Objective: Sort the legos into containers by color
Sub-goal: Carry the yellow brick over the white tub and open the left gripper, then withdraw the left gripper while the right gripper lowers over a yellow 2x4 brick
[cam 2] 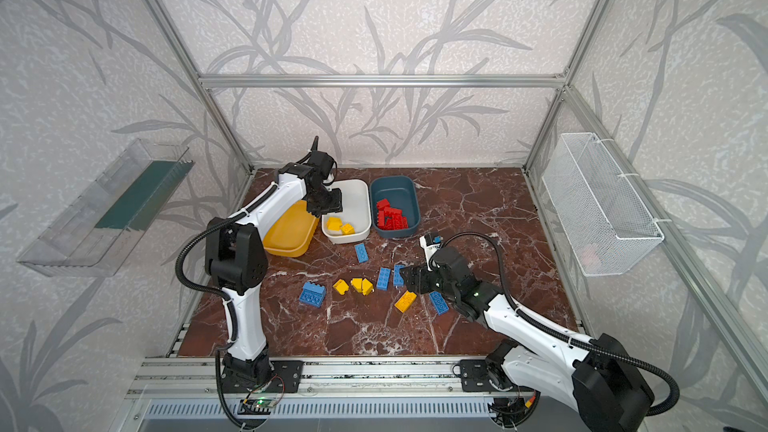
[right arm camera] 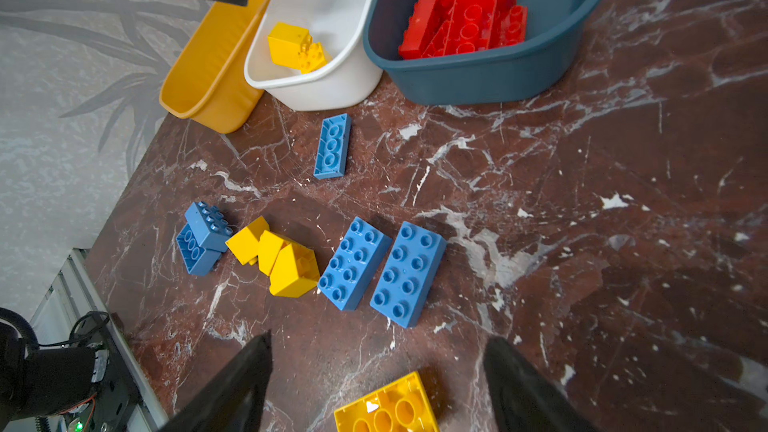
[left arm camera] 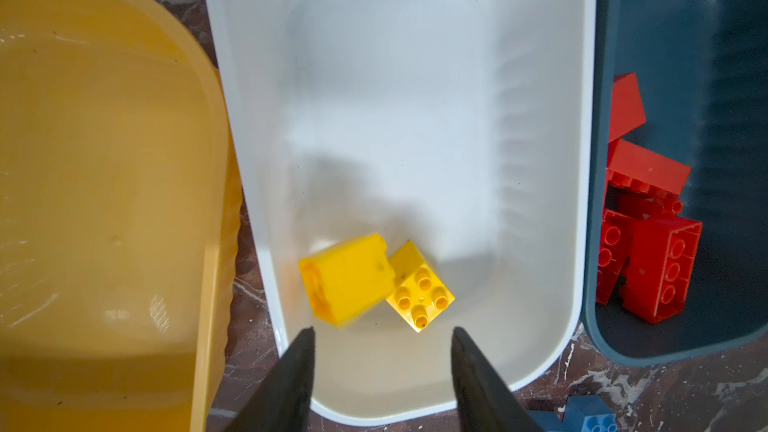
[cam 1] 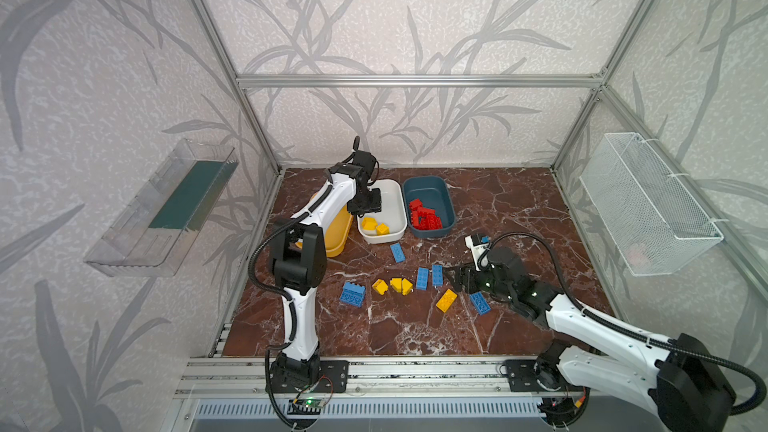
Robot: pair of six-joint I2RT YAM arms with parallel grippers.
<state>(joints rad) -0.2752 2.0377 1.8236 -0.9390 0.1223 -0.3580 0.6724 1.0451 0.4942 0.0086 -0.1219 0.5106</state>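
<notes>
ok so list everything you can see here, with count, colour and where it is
yellow tub: one, yellow, back left, tilted, no bricks seen inside
white tub: one, white, beside it
teal tub: one, dark teal, right of the white tub
red bricks: a pile, count unclear, red, in the teal tub
sorted yellow bricks: two, yellow, in the white tub
loose yellow bricks: four, yellow, mid-table
blue bricks: at least five, blue, loose on the table
clear tray: one, clear, left wall
wire basket: one, white, right wall
left gripper: black, open, above the white tub
right gripper: black, open, by a loose yellow brick
</notes>
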